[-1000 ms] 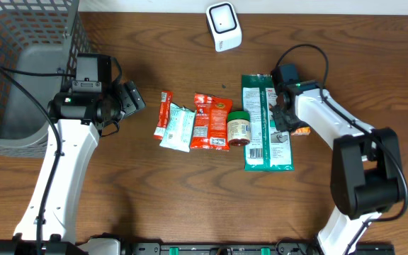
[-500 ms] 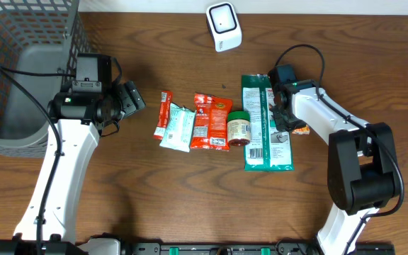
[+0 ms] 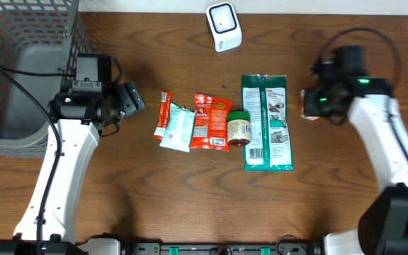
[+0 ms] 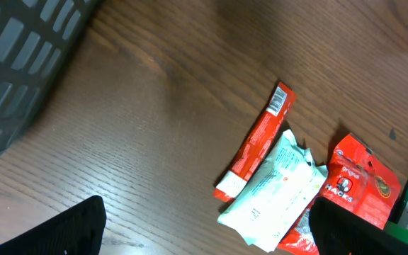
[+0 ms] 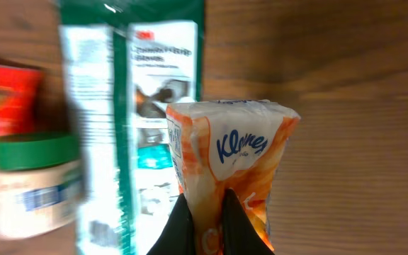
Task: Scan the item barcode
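Grey wire basket (image 3: 20, 21) is recorded at the far left, a grey floor being seen inside, and the left gripper (image 3: 130, 98) beside it is held wide apart on nothing. Just right of the green pouch (image 3: 266, 134), the orange-and-white Kleenex pack (image 5: 225, 156) is found pinched at one end by the right gripper (image 5: 204, 212). Its long axis runs straight out from the fingers, and its printed face is turned toward the wrist camera.
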You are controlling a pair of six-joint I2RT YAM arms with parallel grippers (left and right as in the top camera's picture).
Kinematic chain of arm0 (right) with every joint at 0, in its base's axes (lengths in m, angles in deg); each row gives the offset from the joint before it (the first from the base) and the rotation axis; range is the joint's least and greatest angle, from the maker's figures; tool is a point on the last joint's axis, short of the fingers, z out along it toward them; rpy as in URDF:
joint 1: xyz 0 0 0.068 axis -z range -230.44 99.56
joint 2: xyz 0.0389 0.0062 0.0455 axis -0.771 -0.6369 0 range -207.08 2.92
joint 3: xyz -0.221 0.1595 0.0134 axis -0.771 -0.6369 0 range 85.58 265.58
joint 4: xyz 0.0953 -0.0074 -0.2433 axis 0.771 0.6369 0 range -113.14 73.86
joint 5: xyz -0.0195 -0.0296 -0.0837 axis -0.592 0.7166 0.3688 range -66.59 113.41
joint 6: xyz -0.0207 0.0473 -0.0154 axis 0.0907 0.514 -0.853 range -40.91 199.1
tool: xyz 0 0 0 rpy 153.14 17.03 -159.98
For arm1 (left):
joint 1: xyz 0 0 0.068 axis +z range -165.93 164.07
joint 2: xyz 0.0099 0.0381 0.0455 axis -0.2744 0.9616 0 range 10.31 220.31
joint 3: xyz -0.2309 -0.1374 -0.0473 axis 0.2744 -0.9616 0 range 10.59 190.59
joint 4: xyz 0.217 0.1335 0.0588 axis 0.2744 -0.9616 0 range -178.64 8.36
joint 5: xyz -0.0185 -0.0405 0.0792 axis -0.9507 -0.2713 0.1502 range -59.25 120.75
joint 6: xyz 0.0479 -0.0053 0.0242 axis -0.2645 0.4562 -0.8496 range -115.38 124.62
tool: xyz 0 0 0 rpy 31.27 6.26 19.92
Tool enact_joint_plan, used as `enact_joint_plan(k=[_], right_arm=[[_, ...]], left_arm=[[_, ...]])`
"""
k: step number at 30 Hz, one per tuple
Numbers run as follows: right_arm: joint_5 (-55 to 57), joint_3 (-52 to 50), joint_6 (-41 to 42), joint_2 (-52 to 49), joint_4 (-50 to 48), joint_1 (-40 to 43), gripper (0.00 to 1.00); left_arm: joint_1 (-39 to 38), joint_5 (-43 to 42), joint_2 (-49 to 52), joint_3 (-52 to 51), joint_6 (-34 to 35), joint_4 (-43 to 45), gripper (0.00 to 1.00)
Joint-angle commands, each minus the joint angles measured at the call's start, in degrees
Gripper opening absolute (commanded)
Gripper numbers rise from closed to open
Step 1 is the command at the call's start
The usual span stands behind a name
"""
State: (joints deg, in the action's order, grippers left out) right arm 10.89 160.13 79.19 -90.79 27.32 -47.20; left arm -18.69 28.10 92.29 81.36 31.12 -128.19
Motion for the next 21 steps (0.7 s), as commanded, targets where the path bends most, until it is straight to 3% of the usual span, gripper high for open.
enact_joint_plan(k=[1,10,21], right_arm=[[-19.5,-1.3,-5.5,-1.7,0.1,5.9,0.01],[-46.3,-5.4,-17.2,-13.6,-2.9,16.3,0.01],[-47.6,-5.4,-23.5,-26.8,-3.3,17.1,0.05]], left_arm=[[0.2,0.7,0.1,0.6,-1.0,-0.3,0.92],[0.2,0.7,0.1,0.6,-1.0,-0.3,0.92],[0.2,0.7,0.1,0.6,-1.0,-0.3,0.92]])
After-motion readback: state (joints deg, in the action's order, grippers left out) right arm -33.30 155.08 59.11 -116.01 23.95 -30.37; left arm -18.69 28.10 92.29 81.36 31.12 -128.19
